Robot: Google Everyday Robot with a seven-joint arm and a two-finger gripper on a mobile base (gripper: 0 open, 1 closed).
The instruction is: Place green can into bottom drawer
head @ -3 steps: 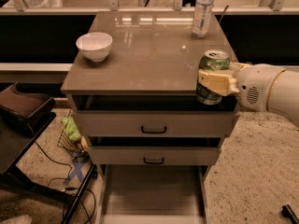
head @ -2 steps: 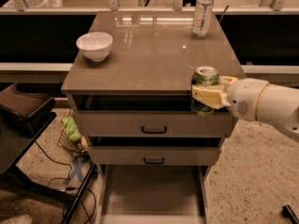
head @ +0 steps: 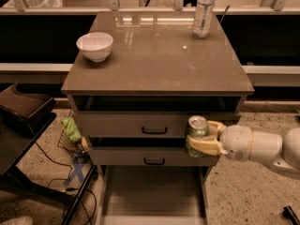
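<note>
I saw the pincer hanging before the right side of the desk, level with the two upper drawers. Its pale fingers were clamped round the green can, which it held upright in the air. Below, the bottom drawer stood pulled out, showing its grey floor. A white bowl sat on the desk's left, a water bottle at its far right corner.

Upright green can in gripper (above open bottom drawer)

gripper's plastic jaws on metal can
</note>
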